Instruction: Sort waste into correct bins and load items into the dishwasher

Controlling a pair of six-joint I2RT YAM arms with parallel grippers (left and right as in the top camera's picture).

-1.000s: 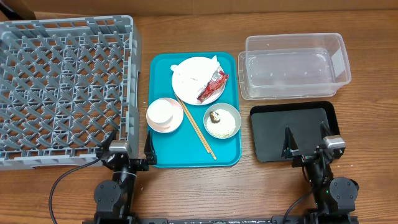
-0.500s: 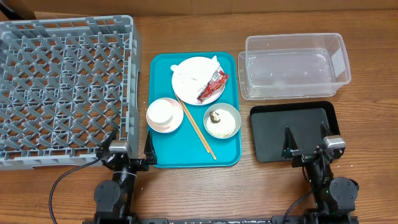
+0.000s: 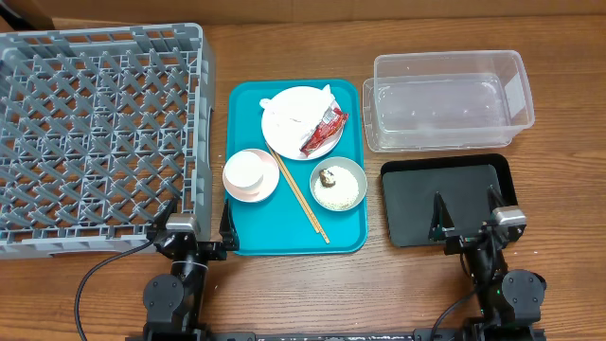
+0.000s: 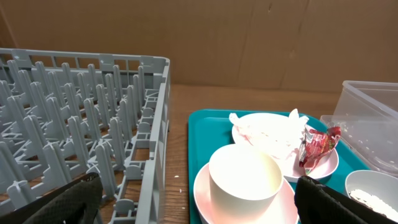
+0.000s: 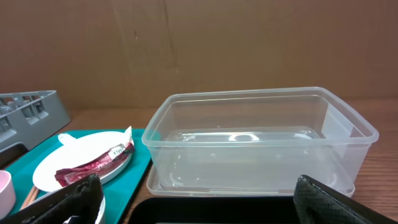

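Observation:
On the teal tray (image 3: pixel 284 232) a white plate (image 3: pixel 292 133) holds a crumpled white napkin (image 3: pixel 289 109) and a red wrapper (image 3: pixel 324 131). A small white cup (image 3: pixel 246 169) stands in a pale pink bowl (image 3: pixel 263 188). Two chopsticks (image 3: pixel 301 197) lie beside a small grey bowl (image 3: pixel 339 185) with rice and a brown lump. The grey dish rack (image 3: pixel 95 133) is at left. The clear tub (image 3: pixel 445 99) and black tray (image 3: pixel 445 199) are at right. My left gripper (image 3: pixel 196 230) is open at the teal tray's near left corner. My right gripper (image 3: pixel 467 225) is open over the black tray's near edge.
In the left wrist view the cup (image 4: pixel 245 180) and rack wall (image 4: pixel 152 130) are close ahead. In the right wrist view the tub (image 5: pixel 249 149) is straight ahead. A cardboard wall stands behind the table.

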